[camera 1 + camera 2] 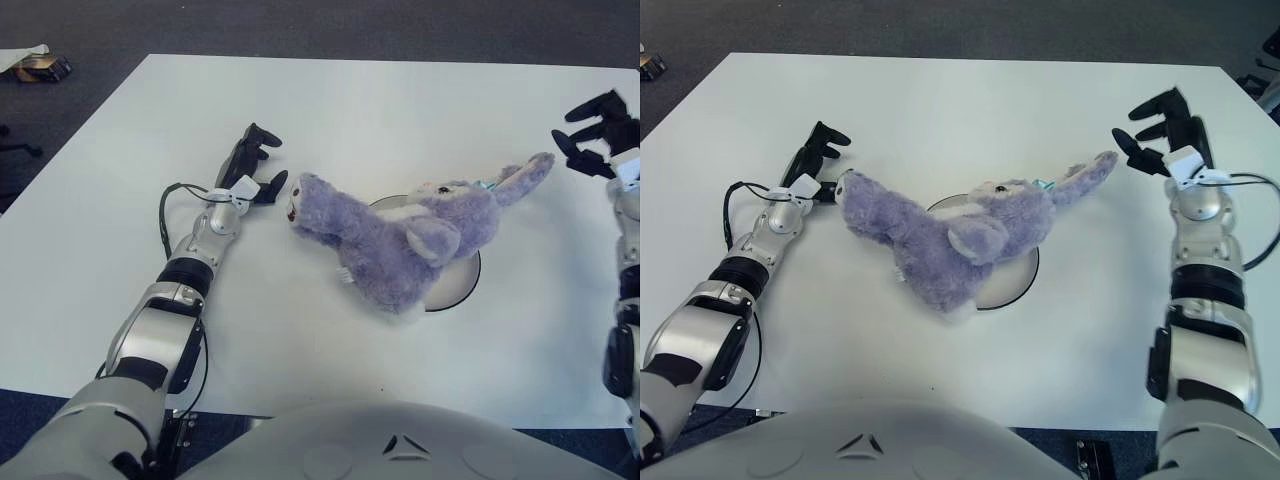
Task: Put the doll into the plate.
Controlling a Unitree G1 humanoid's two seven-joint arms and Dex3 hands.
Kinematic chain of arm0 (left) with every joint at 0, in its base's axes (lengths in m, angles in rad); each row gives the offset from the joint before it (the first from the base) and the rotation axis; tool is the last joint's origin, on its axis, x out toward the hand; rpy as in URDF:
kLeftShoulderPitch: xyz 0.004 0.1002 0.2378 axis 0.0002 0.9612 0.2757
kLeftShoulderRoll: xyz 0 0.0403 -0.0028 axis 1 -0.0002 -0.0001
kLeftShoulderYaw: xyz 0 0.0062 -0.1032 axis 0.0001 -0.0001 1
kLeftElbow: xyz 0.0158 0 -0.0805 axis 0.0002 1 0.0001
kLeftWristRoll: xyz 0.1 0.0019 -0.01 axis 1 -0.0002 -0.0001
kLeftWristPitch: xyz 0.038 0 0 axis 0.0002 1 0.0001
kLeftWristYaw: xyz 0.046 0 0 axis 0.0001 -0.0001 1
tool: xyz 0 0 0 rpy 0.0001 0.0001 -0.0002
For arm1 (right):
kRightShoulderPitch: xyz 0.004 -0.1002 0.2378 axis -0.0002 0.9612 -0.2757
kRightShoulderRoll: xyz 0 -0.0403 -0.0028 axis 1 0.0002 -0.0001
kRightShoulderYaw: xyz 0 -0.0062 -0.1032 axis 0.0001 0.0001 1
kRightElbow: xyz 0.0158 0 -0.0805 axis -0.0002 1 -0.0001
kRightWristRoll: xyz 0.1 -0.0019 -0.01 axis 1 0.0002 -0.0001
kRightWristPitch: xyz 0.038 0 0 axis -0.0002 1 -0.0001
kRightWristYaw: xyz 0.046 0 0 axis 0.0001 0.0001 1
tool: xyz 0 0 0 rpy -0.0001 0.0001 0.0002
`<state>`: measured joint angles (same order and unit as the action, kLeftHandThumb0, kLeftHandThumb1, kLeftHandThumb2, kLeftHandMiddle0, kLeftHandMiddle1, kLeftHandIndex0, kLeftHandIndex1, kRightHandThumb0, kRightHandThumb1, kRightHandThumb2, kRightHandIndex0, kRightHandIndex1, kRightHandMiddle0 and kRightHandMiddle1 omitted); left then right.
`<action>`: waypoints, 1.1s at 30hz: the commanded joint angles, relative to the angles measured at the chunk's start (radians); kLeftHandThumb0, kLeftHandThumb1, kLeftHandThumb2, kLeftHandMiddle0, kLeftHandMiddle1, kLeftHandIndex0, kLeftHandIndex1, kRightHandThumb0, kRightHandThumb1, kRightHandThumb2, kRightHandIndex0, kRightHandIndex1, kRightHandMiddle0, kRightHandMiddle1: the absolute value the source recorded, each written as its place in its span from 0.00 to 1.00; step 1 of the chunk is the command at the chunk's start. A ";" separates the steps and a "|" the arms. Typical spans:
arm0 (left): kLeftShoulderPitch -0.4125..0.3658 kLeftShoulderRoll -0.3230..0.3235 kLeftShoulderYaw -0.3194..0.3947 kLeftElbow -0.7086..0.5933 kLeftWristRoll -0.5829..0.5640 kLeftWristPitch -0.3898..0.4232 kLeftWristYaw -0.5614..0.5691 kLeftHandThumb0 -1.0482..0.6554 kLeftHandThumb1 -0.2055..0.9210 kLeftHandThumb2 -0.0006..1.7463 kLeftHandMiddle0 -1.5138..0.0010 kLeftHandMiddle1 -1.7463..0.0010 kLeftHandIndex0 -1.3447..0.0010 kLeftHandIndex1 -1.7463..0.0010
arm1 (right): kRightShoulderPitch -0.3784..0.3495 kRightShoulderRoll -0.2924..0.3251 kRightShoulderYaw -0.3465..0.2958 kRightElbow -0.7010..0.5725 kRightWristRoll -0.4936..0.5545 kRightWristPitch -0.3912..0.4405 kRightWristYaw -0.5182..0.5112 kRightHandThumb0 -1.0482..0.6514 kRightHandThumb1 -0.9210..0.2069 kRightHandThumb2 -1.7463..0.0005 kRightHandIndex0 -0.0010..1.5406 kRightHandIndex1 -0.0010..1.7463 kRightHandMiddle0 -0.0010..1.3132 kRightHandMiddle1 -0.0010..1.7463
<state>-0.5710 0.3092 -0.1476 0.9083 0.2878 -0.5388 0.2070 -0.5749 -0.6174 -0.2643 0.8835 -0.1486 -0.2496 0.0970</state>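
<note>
Our left hand [256, 172] sits just left of the doll [400, 240], fingers spread and empty; our right hand [1162, 135], also spread, is moving just right of its ear. The doll sprawls across the plate [462, 283], middle over it, legs reaching left onto the table [400, 110].

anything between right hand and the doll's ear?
No. Only bare table separates the open right hand from the raised ear of the doll; the right eye view shows the gap plainly.
</note>
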 commanded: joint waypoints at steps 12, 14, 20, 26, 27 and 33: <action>0.045 -0.030 0.086 0.089 -0.090 0.026 -0.050 0.82 0.86 0.42 0.81 0.01 0.99 0.06 | -0.040 0.116 0.033 0.031 0.078 0.000 -0.050 0.61 0.23 0.53 0.28 0.86 0.21 1.00; 0.043 -0.034 0.096 0.095 -0.102 0.021 -0.055 0.72 0.89 0.40 0.78 0.05 0.97 0.03 | -0.042 0.118 0.021 0.040 0.100 -0.013 -0.039 0.61 0.23 0.53 0.27 0.86 0.22 1.00; 0.041 -0.051 0.134 0.110 -0.145 0.001 -0.081 0.63 0.88 0.42 0.86 0.02 0.89 0.00 | -0.055 0.140 -0.003 0.064 0.147 -0.026 -0.054 0.61 0.26 0.50 0.27 0.88 0.23 1.00; 0.040 -0.066 0.164 0.111 -0.176 0.007 -0.091 0.62 0.89 0.40 0.79 0.06 0.92 0.00 | -0.064 0.153 -0.012 0.100 0.163 -0.041 -0.091 0.61 0.28 0.48 0.27 0.88 0.24 1.00; 0.040 -0.068 0.169 0.111 -0.184 0.007 -0.095 0.62 0.89 0.39 0.77 0.08 0.93 0.00 | -0.066 0.155 -0.016 0.108 0.167 -0.043 -0.095 0.61 0.28 0.48 0.27 0.88 0.24 1.00; 0.039 -0.083 0.205 0.109 -0.232 0.009 -0.126 0.61 0.87 0.40 0.72 0.11 0.93 0.00 | -0.076 0.163 -0.026 0.148 0.186 -0.051 -0.101 0.61 0.29 0.47 0.28 0.88 0.24 1.00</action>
<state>-0.5902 0.2623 0.0407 0.9820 0.0838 -0.5409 0.1035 -0.6300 -0.4610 -0.2794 1.0032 0.0160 -0.2863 0.0008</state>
